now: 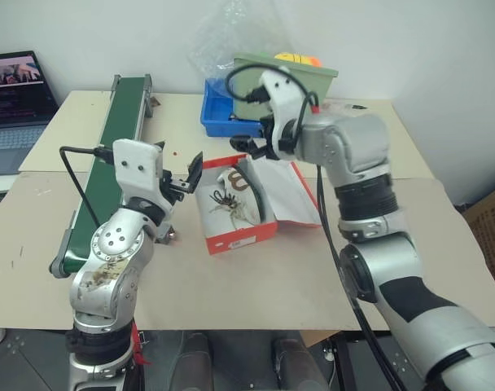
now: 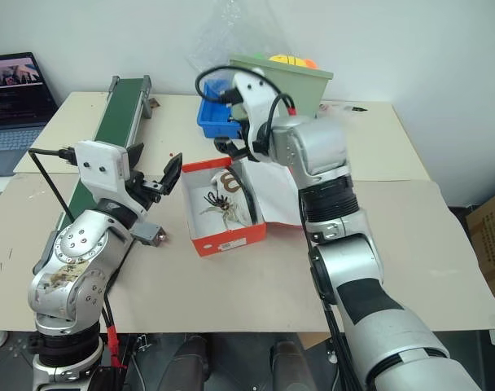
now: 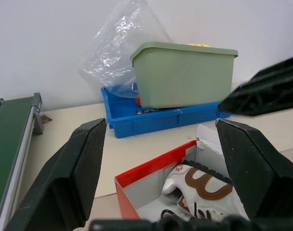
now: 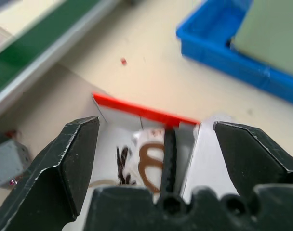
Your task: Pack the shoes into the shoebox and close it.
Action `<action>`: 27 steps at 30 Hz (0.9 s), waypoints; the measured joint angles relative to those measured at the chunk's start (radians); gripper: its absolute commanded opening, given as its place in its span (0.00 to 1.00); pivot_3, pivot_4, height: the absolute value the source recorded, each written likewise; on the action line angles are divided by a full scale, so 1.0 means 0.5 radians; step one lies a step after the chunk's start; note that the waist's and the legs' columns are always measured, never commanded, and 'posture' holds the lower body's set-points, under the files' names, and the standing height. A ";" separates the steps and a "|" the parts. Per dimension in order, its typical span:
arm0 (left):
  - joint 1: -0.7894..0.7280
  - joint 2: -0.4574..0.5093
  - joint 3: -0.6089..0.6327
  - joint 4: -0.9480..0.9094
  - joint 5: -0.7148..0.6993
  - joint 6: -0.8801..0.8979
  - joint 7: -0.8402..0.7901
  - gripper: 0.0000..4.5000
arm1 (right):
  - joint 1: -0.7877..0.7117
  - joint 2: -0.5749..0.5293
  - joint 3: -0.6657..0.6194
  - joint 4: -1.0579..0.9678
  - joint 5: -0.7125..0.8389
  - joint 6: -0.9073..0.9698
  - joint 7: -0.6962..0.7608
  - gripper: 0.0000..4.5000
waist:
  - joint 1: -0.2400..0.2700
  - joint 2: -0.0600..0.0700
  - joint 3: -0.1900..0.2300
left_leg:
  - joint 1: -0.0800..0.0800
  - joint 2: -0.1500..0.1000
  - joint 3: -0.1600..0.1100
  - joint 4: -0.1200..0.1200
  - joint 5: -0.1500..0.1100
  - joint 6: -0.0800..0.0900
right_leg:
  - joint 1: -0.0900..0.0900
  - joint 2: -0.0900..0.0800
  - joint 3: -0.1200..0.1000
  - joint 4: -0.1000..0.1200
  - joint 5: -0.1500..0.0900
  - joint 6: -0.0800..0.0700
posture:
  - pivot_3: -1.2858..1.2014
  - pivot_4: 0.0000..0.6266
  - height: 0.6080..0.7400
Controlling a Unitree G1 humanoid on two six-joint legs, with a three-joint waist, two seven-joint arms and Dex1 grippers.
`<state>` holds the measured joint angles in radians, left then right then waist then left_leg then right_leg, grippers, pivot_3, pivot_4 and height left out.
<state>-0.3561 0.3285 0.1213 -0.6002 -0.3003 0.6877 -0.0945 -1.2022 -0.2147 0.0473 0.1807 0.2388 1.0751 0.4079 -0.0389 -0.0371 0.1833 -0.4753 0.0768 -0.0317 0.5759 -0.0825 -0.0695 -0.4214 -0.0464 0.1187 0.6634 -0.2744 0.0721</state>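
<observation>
The shoebox (image 1: pixel 241 218) sits open near the middle of the worktop (image 1: pixel 443 244), its lid (image 1: pixel 300 195) folded back flat on the robot's right side. The shoes (image 1: pixel 235 199) lie inside the box, white with brown patches and dark laces, filling most of its white interior. The left hand (image 1: pixel 190 175) hovers just beside the box's left wall with its fingers spread, holding nothing. The right hand (image 1: pixel 256 151) hangs above the box's far edge, fingers spread wide and empty. Behind the box stand a blue tray (image 1: pixel 223 114) and a green bin (image 1: pixel 288 77) resting in it. A green conveyor (image 1: pixel 117 130) runs along the left, with a laptop (image 1: pixel 15 98) beyond it.
</observation>
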 measured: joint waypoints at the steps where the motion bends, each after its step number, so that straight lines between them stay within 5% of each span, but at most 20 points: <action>1: -0.005 0.010 0.011 0.011 0.016 0.010 0.016 0.85 | 0.085 -0.097 0.052 -0.103 0.000 -0.119 0.105 0.99 | 0.005 -0.001 -0.001 | 0.000 0.000 0.000 0.001 0.000 0.000 | 0.001 0.000 -0.001 -0.001 0.000 0.000 | 0.52 0.24 1.00; 12: 0.085 0.093 0.365 0.033 0.047 0.307 0.133 0.85 | 0.596 -0.537 0.076 -0.308 0.214 -0.786 0.973 0.99 | -0.029 -0.002 -0.001 | 0.002 0.000 0.000 0.002 0.000 0.000 | 0.001 0.000 0.001 0.002 0.000 0.000 | 0.52 0.24 1.00; 27: 0.204 0.130 0.465 -0.083 0.062 0.510 0.165 0.85 | 0.679 -0.471 0.070 -0.346 0.389 -1.008 1.229 0.99 | -0.003 -0.002 -0.001 | 0.006 0.000 0.000 0.005 0.000 -0.001 | 0.005 0.001 0.001 0.003 0.001 0.000 | 0.52 0.24 1.00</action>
<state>-0.2540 0.3935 0.3536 -0.6415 -0.2693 0.9429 -0.0121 -0.8628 -0.4502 0.0821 0.0079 0.4332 0.5711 1.0222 -0.0405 -0.0381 0.1827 -0.4723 0.0770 -0.0319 0.5784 -0.0823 -0.0699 -0.4190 -0.0461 0.1193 0.6648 -0.2737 0.0723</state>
